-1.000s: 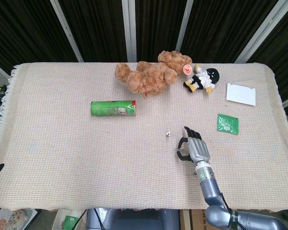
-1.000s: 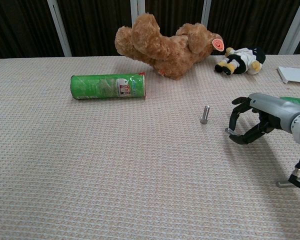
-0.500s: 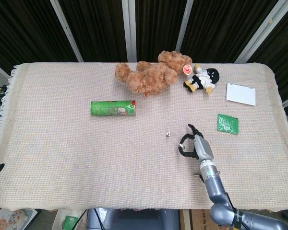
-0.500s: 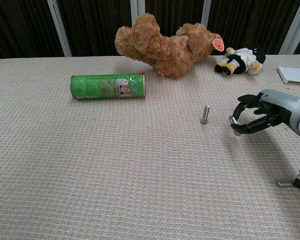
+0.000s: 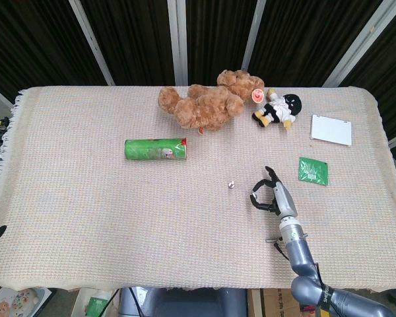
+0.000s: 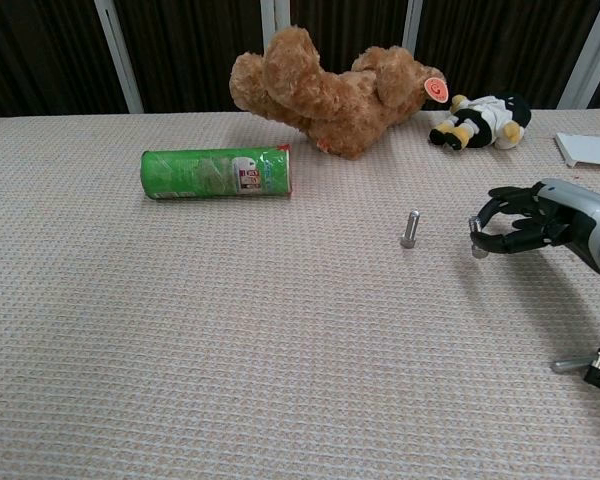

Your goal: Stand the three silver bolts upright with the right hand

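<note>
3 silver bolts are named in the task, and all 3 can be made out. 1 bolt (image 6: 410,229) is seen standing upright on the cloth at centre right of the chest view, its head on the weave. A 2nd bolt (image 6: 477,238) is pinched at the fingertips of the right hand (image 6: 525,222), the remaining fingers being held out away from it. A 3rd bolt (image 6: 570,365) is seen lying flat near the lower right edge of the chest view, beside the forearm.

Compared with the frame from 1 s ago, the right hand has been lifted off the cloth and carried toward the upper right of the chest view; the pinched bolt, then touching the surface, is now held clear of it. The hand has also been rolled onto its side in the head view, where it (image 5: 275,197) is shown right of the standing bolt (image 5: 230,184). The standing and lying bolts have not been moved. Only a black fingertip of the left hand is shown, at the left edge of the head view.

A beige woven tablecloth (image 5: 86,198) with a fringed left edge covers the table. A green snack can (image 5: 156,149) lies on its side at left of centre. A brown teddy bear (image 5: 208,102) and a small black-and-white plush (image 5: 280,110) are laid along the upper edge. A white card (image 5: 331,129) and a green packet (image 5: 313,170) are placed at the right. Dark panels with pale frames (image 5: 178,39) fill the background.
</note>
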You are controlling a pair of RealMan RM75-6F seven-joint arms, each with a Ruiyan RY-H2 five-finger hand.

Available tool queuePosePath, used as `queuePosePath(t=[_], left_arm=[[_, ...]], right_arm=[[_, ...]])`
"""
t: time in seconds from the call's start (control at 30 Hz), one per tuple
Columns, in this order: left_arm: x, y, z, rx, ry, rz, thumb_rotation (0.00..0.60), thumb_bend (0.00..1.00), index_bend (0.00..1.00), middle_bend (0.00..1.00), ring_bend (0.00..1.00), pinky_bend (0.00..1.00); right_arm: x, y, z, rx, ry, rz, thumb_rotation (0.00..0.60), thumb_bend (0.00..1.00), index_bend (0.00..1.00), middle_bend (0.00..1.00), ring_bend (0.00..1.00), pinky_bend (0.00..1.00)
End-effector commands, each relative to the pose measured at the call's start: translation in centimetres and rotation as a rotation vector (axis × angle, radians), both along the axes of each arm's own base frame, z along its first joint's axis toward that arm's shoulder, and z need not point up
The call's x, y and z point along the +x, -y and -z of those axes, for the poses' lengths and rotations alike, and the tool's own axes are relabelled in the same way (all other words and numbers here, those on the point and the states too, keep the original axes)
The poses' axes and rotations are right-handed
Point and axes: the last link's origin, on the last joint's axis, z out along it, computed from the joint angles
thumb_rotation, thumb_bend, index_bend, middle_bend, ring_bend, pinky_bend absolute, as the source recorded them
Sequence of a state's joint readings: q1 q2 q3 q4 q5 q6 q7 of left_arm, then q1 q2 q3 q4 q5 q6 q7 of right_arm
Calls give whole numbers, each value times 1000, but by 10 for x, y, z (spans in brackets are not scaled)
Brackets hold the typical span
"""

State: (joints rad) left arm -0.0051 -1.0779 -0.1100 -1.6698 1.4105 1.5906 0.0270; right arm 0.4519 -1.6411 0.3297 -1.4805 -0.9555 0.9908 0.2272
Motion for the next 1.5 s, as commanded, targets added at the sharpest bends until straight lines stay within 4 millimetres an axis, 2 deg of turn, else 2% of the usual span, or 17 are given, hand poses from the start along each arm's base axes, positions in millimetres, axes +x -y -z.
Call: queuePosePath(t=[0.03,1.0,1.07,1.17,1.3,1.5], left_arm=[[0,0,0,0,0,1,600,237,88,59,0,136],[0,0,0,8,4,0,600,238,98,59,0,76],[0,1,0,9,5,-1,600,238,98,59,0,76],[0,1,-1,11,6,-3,600,238,97,59,0,76],[0,1,-1,11,7,-3,600,237,98,59,0,76],[-1,1,-2,12,8,-4,600,238,98,59,0,76]], right_arm=[[-2,0,2,-8,22,4,600,406,614,2,24,16],[-15,-3,7,7,84,-11,600,406,625,3,0,0],[-16,-3,7,11,86,-14,600,406,625,3,0,24],[-17,-3,7,18,72,-20,600,405,625,3,0,121],[-15,-4,9,31,76,-21,600,406,625,3,0,66],[-14,-2,7,36,77,-16,600,406,625,3,0,66]])
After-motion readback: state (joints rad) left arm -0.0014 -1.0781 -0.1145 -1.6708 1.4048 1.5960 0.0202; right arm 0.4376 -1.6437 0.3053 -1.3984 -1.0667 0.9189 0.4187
